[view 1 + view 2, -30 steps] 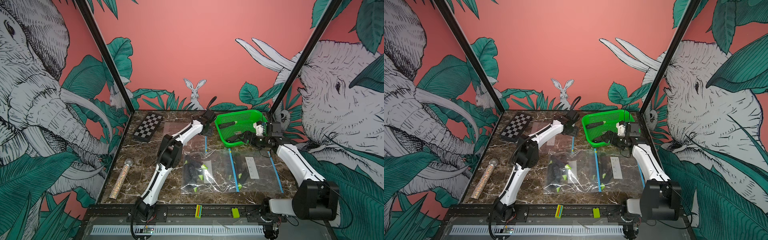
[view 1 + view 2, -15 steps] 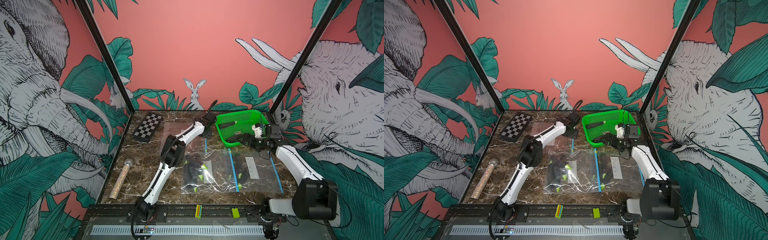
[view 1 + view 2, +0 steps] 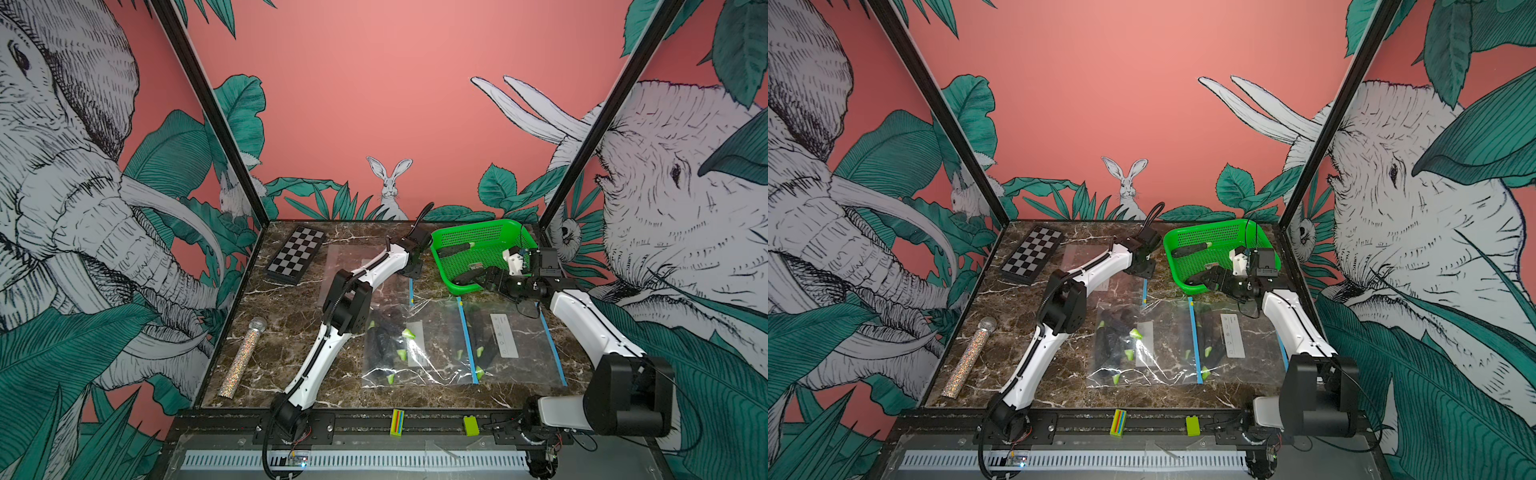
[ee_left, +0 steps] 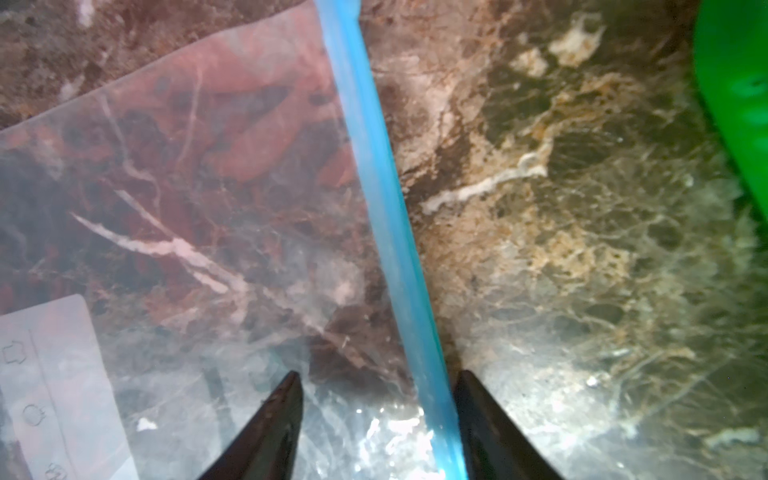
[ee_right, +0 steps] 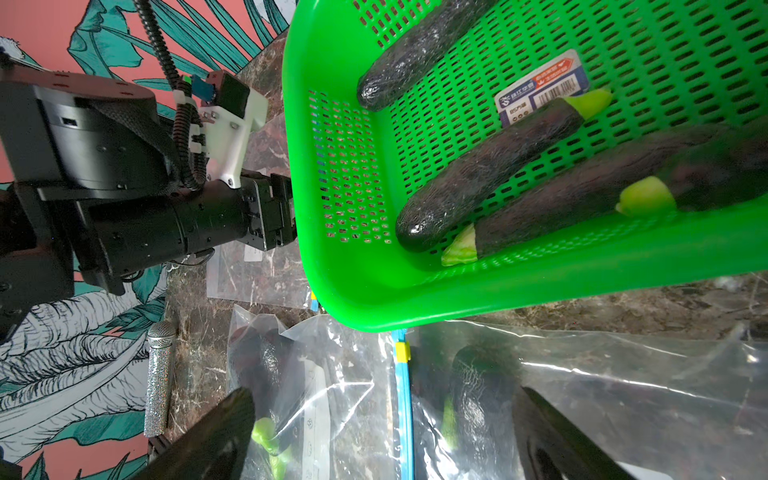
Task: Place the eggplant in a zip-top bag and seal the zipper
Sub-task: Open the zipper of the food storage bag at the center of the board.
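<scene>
- Several eggplants (image 5: 490, 174) sit in the green basket (image 5: 332, 166). Which arm is nearer?
- Right. My right pincer (image 5: 386, 395) hangs wide open and empty at the basket's near rim. The eggplants lie ahead of its tips, past that rim and lower. A top view agrees: right pincer (image 3: 471, 276) is at the rim, with the basket (image 3: 478, 232) beyond it.
- Long axis?
- They lie side by side, slanted across the line between my fingers, not square to it. I'd judge the wrist needs a turn before closing. One eggplant points its pale green cap at the pincer, and its neighbour points its rounded dark end.
- Left arm?
- My left pincer (image 4: 378, 376) is partly open, low over the empty zip-top bag (image 4: 187, 166). The blue zipper (image 4: 374, 166) runs between the fingers, close to one of them. I see no pinch on it. The basket wall is just beside that pincer, on the zipper's side.
- So where does the eggplant go?
- From ahead of the right pincer over to that bag, which lies flat beside the basket.
- What can't you see?
- The left wrist view is blurred, so I can't tell if the bag mouth is open or if the tips touch the plastic. Both top views hide the left fingertips under the wrist. The outermost eggplants are cut off at the frame edge, so I won't give a firm count. Two filled bags (image 3: 395, 349) lie back toward the arm bases, and their contents are hard to read through the glare.
</scene>
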You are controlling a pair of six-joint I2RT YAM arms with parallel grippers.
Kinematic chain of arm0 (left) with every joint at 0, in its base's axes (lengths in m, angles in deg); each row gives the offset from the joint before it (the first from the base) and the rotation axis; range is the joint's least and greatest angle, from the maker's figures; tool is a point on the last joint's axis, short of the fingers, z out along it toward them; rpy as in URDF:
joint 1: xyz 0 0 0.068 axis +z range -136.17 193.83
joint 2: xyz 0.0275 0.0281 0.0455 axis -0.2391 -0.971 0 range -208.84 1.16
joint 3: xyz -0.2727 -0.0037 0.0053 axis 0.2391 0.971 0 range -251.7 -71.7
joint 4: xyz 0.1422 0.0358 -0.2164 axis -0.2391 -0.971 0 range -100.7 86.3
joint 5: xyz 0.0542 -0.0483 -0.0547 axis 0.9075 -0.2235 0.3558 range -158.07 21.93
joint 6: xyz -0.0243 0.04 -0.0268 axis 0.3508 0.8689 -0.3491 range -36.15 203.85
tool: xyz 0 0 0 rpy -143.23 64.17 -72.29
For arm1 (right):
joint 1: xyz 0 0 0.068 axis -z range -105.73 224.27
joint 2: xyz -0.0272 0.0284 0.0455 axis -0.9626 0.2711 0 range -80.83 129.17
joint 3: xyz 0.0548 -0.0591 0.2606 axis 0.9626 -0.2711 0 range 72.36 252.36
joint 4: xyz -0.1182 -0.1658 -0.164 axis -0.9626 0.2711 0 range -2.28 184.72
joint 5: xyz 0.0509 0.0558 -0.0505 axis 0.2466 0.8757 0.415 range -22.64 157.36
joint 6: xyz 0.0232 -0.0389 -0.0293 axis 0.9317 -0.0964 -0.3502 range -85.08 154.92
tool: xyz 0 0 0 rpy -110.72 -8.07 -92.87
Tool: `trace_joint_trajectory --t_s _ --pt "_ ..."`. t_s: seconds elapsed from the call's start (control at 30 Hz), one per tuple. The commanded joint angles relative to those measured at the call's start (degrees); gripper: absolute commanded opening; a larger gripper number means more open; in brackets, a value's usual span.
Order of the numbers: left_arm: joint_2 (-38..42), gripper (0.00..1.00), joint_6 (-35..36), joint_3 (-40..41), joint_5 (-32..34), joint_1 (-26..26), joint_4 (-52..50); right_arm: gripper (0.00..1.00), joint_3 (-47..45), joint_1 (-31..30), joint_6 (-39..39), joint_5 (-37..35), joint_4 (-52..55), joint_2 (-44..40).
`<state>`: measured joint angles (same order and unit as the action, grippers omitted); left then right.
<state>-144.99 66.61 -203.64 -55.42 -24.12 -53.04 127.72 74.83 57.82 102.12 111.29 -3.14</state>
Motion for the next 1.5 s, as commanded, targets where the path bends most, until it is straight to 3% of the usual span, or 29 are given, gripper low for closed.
trace_joint_trajectory --t_s 0.0,0.73,1.13,1.3,1.47 --pt "0.1 0.54 0.5 -1.2 0.4 0.5 -0.6 0.94 0.3 0.2 -1.3 0.2 -0.6 0.0" --pt "1.5 0.35 0.3 3.4 -1.1 0.9 2.5 0.94 -0.4 0.3 -2.0 -0.8 0.6 -1.3" --pt "4.9 0.07 1.2 5.4 0.6 0.8 2.6 0.94 0.3 0.3 -2.6 -1.3 1.5 -1.7" --pt "7.8 0.00 1.4 6.2 0.8 0.8 2.3 0.94 1.0 0.3 -3.2 -2.1 2.6 -2.1" --pt "11.3 0.00 1.4 7.2 1.0 0.7 2.5 0.94 1.0 0.0 -3.4 -0.3 1.8 -3.3"
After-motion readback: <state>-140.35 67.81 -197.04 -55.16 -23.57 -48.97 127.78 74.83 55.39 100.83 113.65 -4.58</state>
